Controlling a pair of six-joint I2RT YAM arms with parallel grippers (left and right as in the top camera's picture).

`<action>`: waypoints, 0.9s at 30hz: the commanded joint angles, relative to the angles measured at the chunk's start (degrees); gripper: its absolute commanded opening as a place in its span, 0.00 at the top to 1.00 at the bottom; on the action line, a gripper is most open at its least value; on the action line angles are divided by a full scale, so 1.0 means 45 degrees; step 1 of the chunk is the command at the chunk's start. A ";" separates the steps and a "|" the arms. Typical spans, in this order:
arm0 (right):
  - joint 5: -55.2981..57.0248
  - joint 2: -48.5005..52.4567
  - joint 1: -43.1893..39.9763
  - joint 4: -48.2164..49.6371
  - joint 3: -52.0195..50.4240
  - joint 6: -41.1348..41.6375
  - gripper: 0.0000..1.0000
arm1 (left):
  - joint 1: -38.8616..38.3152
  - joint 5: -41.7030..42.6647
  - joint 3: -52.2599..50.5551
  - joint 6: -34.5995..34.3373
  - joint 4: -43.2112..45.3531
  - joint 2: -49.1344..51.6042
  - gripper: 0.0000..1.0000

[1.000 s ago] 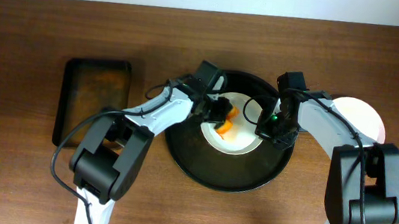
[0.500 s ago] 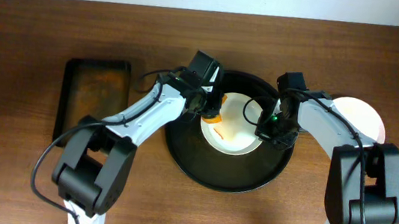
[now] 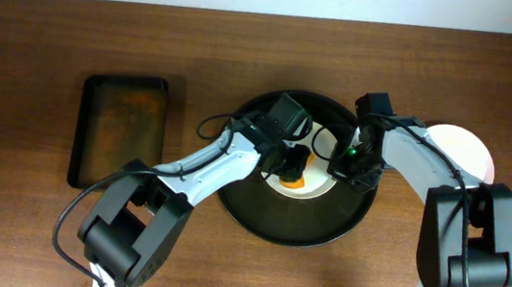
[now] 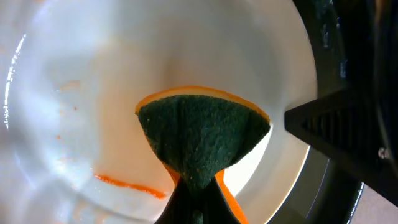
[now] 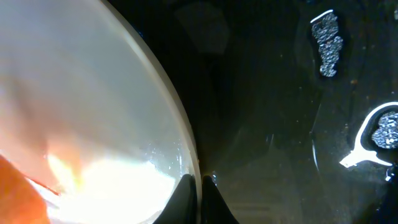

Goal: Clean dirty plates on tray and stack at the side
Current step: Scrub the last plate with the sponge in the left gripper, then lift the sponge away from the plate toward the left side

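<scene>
A white dirty plate [image 3: 312,181] lies in the round black tray [image 3: 258,211]. My left gripper [image 3: 291,159] is shut on an orange sponge with a green scouring face [image 4: 202,140] and presses it on the plate [image 4: 93,74], beside an orange smear [image 4: 127,185]. My right gripper [image 3: 345,163] is shut on the plate's right rim [image 5: 180,134], its fingers [image 5: 200,194] pinching the edge over the black tray floor [image 5: 280,124].
A clean white plate [image 3: 468,148] lies on the table right of the tray, partly under my right arm. A dark rectangular tray [image 3: 120,128] with orange residue stands at the left. The wooden table [image 3: 36,41] runs all round.
My left gripper has swept the sponge from the plate's upper left edge down to its middle. My right gripper has stayed on the rim.
</scene>
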 commanded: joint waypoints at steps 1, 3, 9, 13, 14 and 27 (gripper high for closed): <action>0.0753 0.0155 0.0058 -0.0384 -0.0330 -0.0219 0.96 | 0.0044 0.0165 -0.0102 -0.0160 0.0418 0.0277 1.00; 0.0753 0.0155 0.0058 -0.0389 -0.0330 -0.0219 0.96 | 0.0049 0.0714 -0.0102 -0.0160 0.0772 0.0651 1.00; 0.0753 0.0155 0.0058 -0.0384 -0.0330 -0.0219 0.96 | 0.0097 -0.0845 -0.0102 -0.0136 0.0806 0.1001 1.00; 0.0753 0.0155 0.0058 -0.0432 -0.0330 -0.0219 0.96 | 0.0379 -0.3954 -0.0097 0.0442 0.0559 0.1001 0.99; 0.0753 0.0155 0.0058 -0.0432 -0.0330 -0.0219 0.96 | 0.0495 -0.4226 -0.0097 0.0568 0.0559 0.1001 1.00; 0.1049 0.0155 0.0058 -0.0364 -0.0330 -0.0209 0.96 | 0.2113 -0.4493 0.0432 0.0753 -0.0316 -0.2302 1.00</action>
